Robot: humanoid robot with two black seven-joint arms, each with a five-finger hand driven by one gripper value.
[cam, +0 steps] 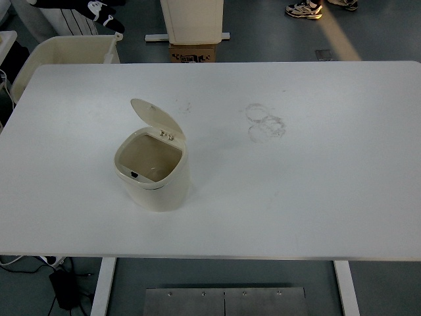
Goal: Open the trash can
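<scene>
On the white table [316,197] stands a cream trash can [154,187], lid [156,118] flipped up; only the left hand shows.

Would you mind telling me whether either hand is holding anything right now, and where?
Nothing is held: only the left hand is in view, open. The trash can stands alone, its lid already open.

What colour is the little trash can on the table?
Cream, an off-white, lid included; the trash can shows in the top view.

Trash can [152,174] with raised lid [158,120] sole obstacle on table [316,184].
</scene>
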